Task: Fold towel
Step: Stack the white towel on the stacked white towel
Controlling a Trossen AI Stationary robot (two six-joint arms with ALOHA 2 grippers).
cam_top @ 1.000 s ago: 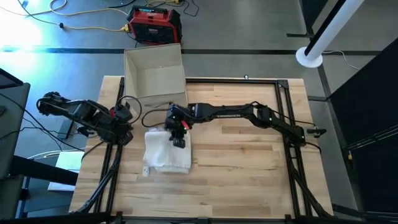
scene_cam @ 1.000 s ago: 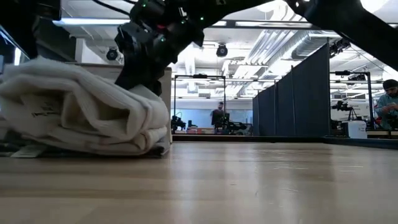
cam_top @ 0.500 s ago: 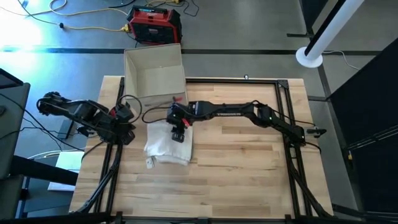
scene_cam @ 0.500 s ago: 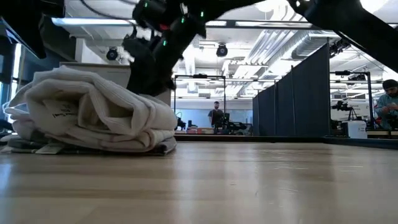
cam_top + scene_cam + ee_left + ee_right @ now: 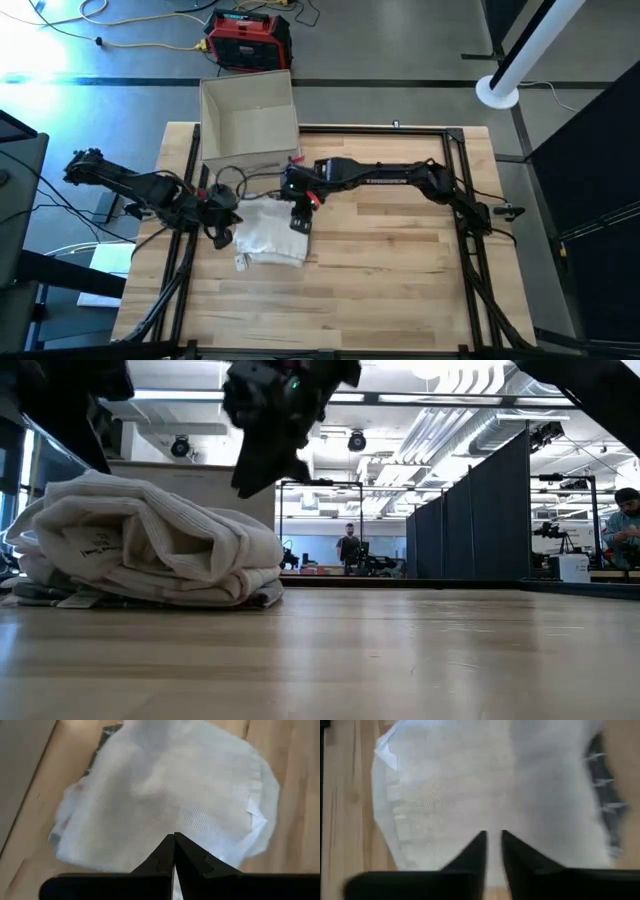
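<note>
The white towel (image 5: 270,238) lies on the wooden table (image 5: 400,270) left of centre as a folded, rumpled bundle (image 5: 150,555), with a small label (image 5: 240,262) sticking out at its near left corner. My left gripper (image 5: 222,228) hovers shut over the towel's left edge, and its wrist view looks down on the cloth (image 5: 165,790). My right gripper (image 5: 300,216) hangs over the towel's right part with a narrow gap between its fingertips (image 5: 492,840). In the low view it shows as a dark gripper (image 5: 275,420) clear above the bundle.
An open cardboard box (image 5: 248,120) stands at the table's far left corner. Black frame rails (image 5: 470,200) run along the table's sides. Bare wood stretches to the right and near side. People (image 5: 348,545) show far off in the room behind.
My right gripper has risen off the towel and drifted a little toward the table's right. My left gripper has reached toward the right, up to the towel's left edge. The bundle has shifted slightly toward the far edge and settled.
</note>
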